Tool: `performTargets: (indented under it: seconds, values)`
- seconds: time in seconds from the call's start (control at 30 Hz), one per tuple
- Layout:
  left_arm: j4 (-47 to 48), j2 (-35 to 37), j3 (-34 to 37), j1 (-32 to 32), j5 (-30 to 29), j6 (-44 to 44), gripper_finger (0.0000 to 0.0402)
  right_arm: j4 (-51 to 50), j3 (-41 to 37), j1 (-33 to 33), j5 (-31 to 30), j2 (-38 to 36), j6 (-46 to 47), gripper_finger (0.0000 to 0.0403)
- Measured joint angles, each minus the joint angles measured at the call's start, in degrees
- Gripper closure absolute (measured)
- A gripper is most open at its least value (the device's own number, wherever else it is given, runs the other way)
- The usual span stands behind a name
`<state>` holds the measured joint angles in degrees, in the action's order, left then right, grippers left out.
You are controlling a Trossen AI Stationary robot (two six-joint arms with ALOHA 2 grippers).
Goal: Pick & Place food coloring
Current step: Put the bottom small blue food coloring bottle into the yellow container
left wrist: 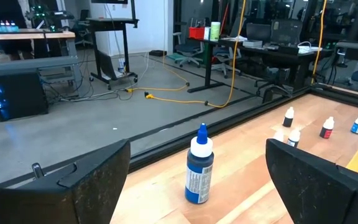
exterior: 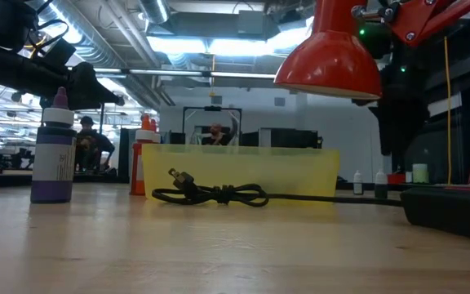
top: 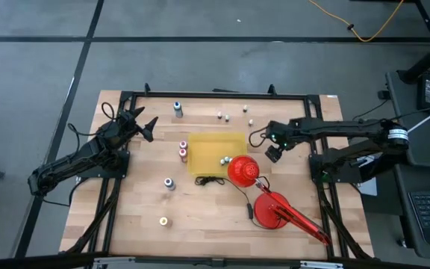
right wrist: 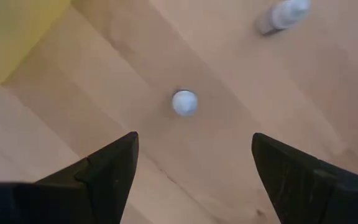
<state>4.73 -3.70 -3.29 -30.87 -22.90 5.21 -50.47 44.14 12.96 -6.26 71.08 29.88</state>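
Two open claws, left claw (top: pixel 149 125), right claw (top: pixel 273 152), bottle (right wrist: pixel 284 14) edge-cropped

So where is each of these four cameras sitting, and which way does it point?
High: overhead, straight down on the table; both arms show.
Low: at tabletop level, facing the yellow tray.
Left wrist: past the open left gripper at a blue-topped bottle.
Right wrist: down past the open right gripper.
High and low share the red lamp.
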Motion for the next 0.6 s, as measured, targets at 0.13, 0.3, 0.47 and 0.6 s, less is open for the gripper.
performTargets:
  seconds: [0.13, 0.3, 0.47, 0.6]
  values:
    - [0.0, 0.0, 0.0, 0.0, 0.0, 0.0, 0.0037, 5.1, -1.7, -1.2, 0.0, 1.1, -0.1, 0.0089]
    - [0.0, 0.0, 0.0, 0.0, 0.0, 0.0, 0.0038, 10.8, -3.3, -1.2, -0.1, 4.5, -0.2, 0.0089]
    - [0.0, 0.0, 0.0, 0.0, 0.0, 0.0, 0.0037, 14.1, -4.8, -0.7, -0.1, 7.0, -0.8, 0.0089]
    - [0.0, 0.0, 0.0, 0.0, 0.0, 0.0, 0.0037, 14.7, -5.1, -0.2, -0.1, 7.7, -1.8, 0.0102]
